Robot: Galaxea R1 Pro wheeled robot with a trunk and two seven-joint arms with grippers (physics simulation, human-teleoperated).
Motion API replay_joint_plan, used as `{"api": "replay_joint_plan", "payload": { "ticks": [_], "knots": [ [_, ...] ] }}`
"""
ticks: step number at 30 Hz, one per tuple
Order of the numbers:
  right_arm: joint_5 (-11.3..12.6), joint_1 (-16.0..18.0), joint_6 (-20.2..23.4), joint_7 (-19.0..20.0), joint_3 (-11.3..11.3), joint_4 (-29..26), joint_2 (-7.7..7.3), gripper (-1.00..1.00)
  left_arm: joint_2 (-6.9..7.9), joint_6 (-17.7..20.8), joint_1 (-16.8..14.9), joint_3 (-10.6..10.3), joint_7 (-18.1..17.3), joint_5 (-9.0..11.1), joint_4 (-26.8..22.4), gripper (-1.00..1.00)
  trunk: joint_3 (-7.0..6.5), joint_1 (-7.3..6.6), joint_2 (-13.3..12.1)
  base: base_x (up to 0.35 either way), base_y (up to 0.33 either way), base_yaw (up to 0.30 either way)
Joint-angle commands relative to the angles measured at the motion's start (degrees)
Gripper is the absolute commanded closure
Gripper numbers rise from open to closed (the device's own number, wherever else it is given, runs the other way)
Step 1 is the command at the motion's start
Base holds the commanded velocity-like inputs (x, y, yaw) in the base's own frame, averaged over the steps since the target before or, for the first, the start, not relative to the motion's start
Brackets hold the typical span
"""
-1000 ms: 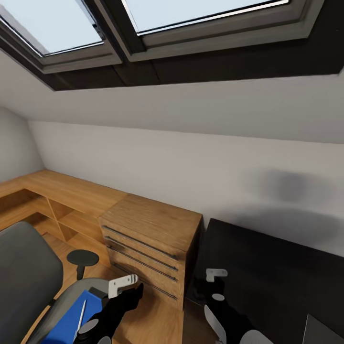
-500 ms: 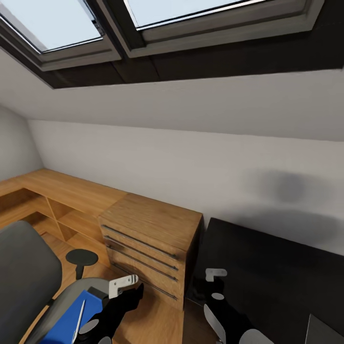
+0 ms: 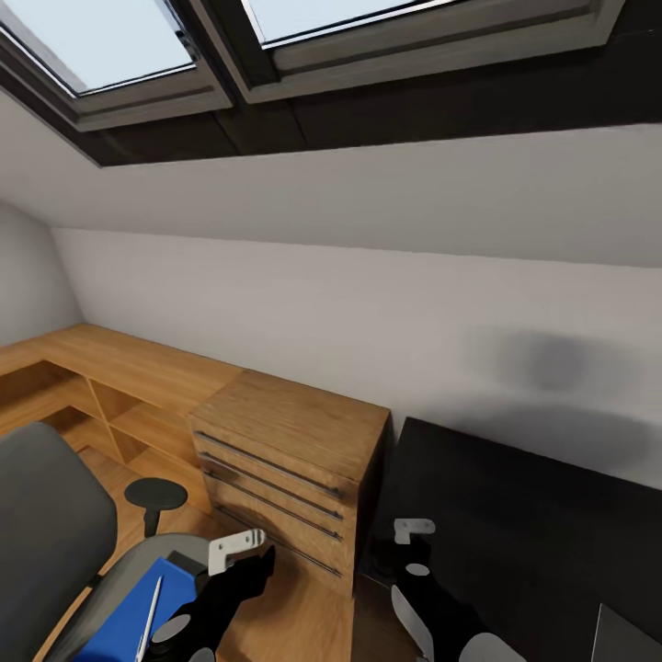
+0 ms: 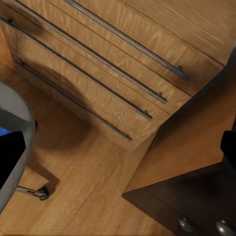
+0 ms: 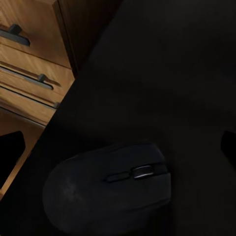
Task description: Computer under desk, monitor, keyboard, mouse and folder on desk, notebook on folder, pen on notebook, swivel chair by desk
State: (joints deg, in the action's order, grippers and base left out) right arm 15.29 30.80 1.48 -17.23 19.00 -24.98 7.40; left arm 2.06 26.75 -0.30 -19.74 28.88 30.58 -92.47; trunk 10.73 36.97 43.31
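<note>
A black computer mouse [image 5: 110, 189] is seen lying on the dark desk [image 3: 533, 524]; the blue folder [image 3: 138, 616] lies on the grey swivel chair [image 3: 46, 533]. Fetching it is judged next. Neither gripper's state can be told.

Light source: two skylights [image 3: 230, 46] at 12 o'clock in the head view, pale blue-white, bright but not blown out.
Overall level: even, soft daylight on the wall [image 3: 368, 303]; no hard highlights.
Shadows: two blurred grey patches on the wall at 3 o'clock, above the desk [image 3: 524, 524]; a soft dark patch on the floor [image 4: 88, 196] beside the drawers [image 4: 113, 64] in the left wrist view.
Dim zones: the desk top [image 5: 162, 73] renders near black in the right wrist view; the mouse [image 5: 108, 187] barely separates from it, its outline faint.
Sharpness: all views slightly soft, with smeared wood grain.
Distortion: wide-angle stretch at the head view's edges; skylight frames slant.
</note>
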Motion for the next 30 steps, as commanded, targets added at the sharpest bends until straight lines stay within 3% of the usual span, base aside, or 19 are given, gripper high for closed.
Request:
{"api": "replay_joint_plan", "payload": {
  "ticks": [1, 6, 24, 30],
  "knots": [
    [0.45, 0.05, 0.18, -0.33, 0.49, -0.07, -0.04, -1.0, 0.05, 0.06, -0.04, -0.11, 0.76, 0.54, -0.1, -1.0, 0.07, 0.02, 0.07, 0.0, 0.0, 0.0],
    [0.55, 0.06, 2.75, 2.56, 0.51, -0.11, -0.06, -1.0, 0.05, -0.01, -0.05, -0.12, 1.82, 0.54, -0.12, -1.0, 0.07, 0.02, 0.07, 0.0, 0.0, 0.0],
    [0.62, 0.13, 4.01, 3.08, 0.46, -0.15, -0.1, -1.0, 0.04, -0.16, -0.04, -0.12, 1.96, 0.54, -0.09, -1.0, 0.07, 0.02, 0.07, 0.0, 0.0, 0.0],
    [0.62, 0.13, 4.17, 3.03, 0.43, -0.11, -0.17, -1.0, 0.05, -0.26, -0.04, -0.12, 2.0, 0.54, -0.11, -1.0, 1.15, 1.33, 2.47, 0.0, 0.0, 0.0]
  ]
}}
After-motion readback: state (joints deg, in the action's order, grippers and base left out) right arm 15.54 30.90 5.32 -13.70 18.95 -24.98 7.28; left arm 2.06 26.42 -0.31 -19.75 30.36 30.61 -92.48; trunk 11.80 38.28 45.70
